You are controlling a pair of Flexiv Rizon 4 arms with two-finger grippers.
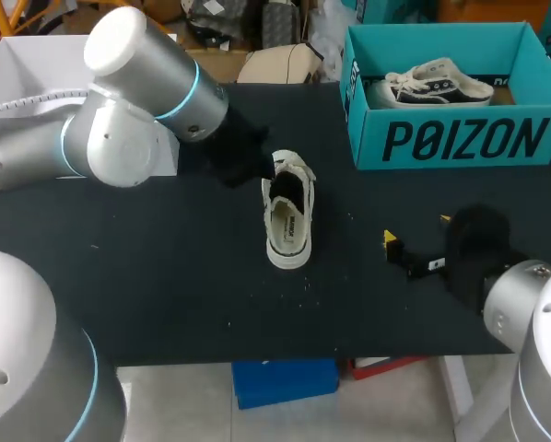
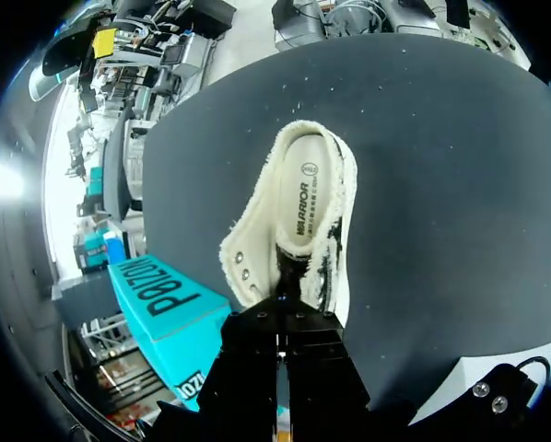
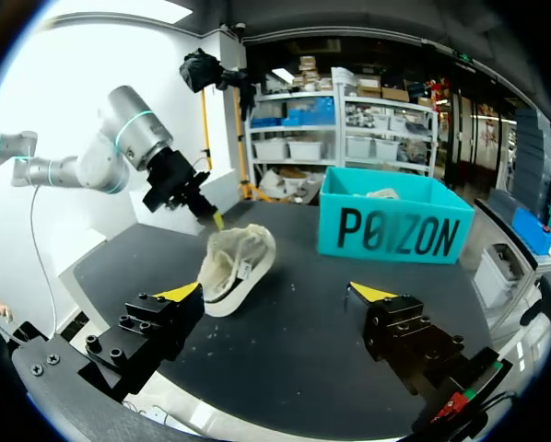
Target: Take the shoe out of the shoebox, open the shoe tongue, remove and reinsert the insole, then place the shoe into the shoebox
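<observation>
One cream shoe (image 1: 287, 216) is laid on the black bench (image 1: 165, 276), out of the teal shoebox (image 1: 460, 138), which is set well apart at two o'clock from it. A second shoe (image 1: 437, 83) is seen inside the shoebox. The left gripper (image 2: 277, 308) is clenched, its tips placed at the shoe's twelve o'clock end; whether any part of the shoe is pinched cannot be told. The right gripper (image 1: 416, 230) is held released, fingers wide apart, at four o'clock from the shoe and apart from it.
</observation>
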